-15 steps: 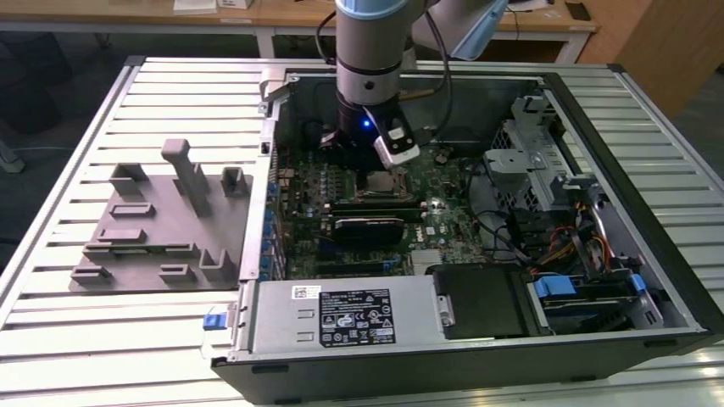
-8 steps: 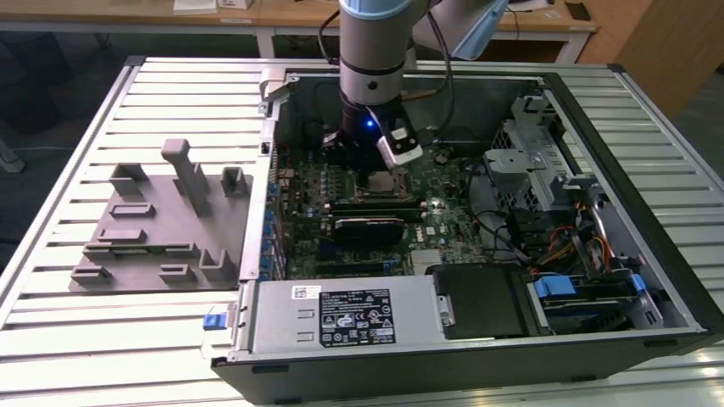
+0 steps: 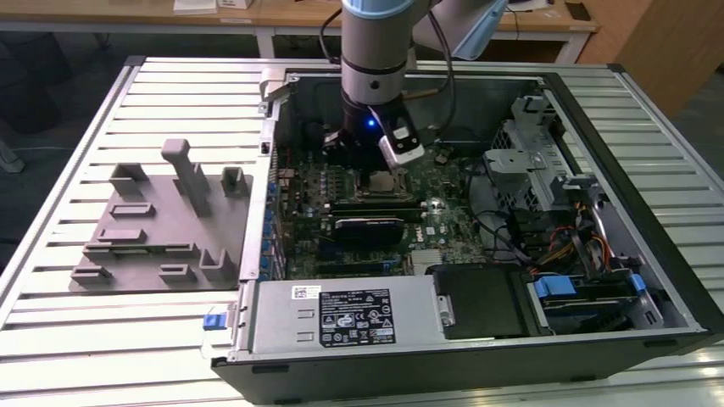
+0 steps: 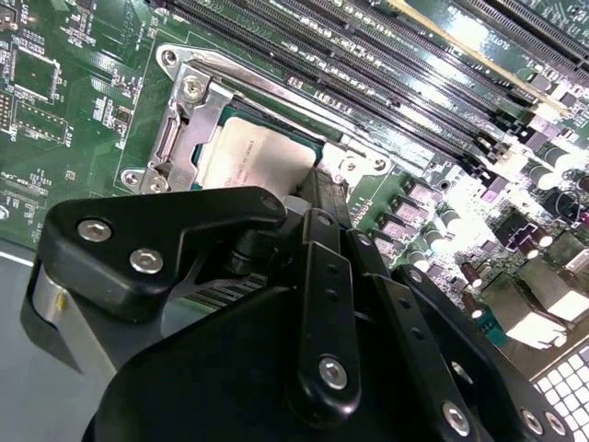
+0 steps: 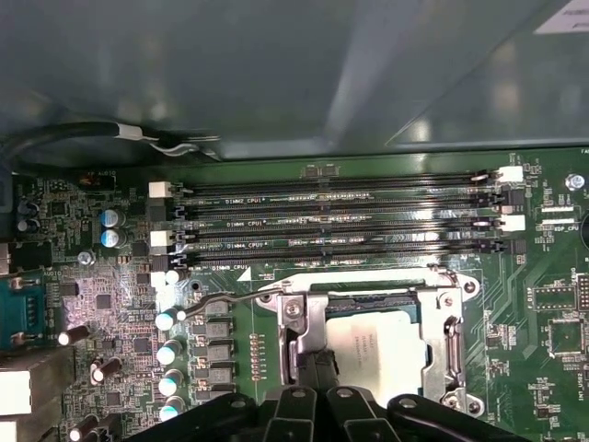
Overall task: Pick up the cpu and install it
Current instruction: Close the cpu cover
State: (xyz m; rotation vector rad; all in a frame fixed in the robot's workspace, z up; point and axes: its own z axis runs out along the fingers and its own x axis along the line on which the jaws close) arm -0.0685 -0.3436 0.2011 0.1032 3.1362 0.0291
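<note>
- The cpu lies flat in its socket, inside the metal frame, around the middle of the circuit board on the floor of the open computer case.
- My gripper is low over the socket, its tip at one edge of the cpu. In the first wrist view my fingers look closed against each other, with nothing between them that I can make out.
- From the second wrist view I cannot tell whether the tip touches the cpu's edge or stops just short of it.
- I judge the cpu light and stiff: a thin plate that won't bend but gives little height to catch.
- Its smooth metal top looks slippery, so pinching the faces is a poor idea. Two opposite edges are the place to hold it.
- The underside and the socket contacts are surely delicate, so it has to stay level, with no dragging or pressing.
- The frame crowds the edges, which leaves little room on either side.
- The thin wire lever juts out beside the socket, near the memory slots. I cannot tell whether the frame is latched.
</note>
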